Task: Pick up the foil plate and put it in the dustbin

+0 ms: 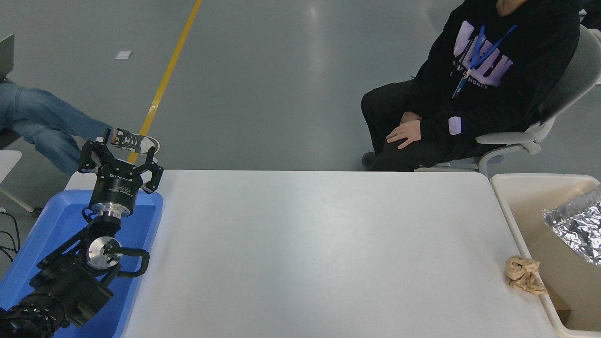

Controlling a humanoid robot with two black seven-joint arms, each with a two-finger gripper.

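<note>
Here, at the far left, the left gripper point(119, 157) is parked over the blue tray point(51, 225), its fingers spread apart and grasping nothing. The white table point(305, 244) stretches to the right from there, and only one loose item lies on it: a crumpled brown paper wad point(523, 274), close to the right edge and just beside the wall of the dustbin point(512, 206). The foil plate point(577, 230) is at the far right, over the open dustbin and cut off by the picture's edge, so it cannot be told whether it rests inside the bin or hangs above it, nor what, if anything, holds it. Its visible part runs slantwise, from upper left toward lower right. The right gripper is out of view, so its state cannot be told. The plate lies the whole table away from the left gripper, well apart, so by position the right arm is the nearer one to it. Judging from this, the task looks near its end or done, with the plate already in the bin's opening. By count: one foil plate, one dustbin, one blue tray, one paper wad, one gripper showing. A seated person point(469, 94) sits beyond the table's far right corner, and another person's leg point(47, 126) shows at the upper left.
</note>
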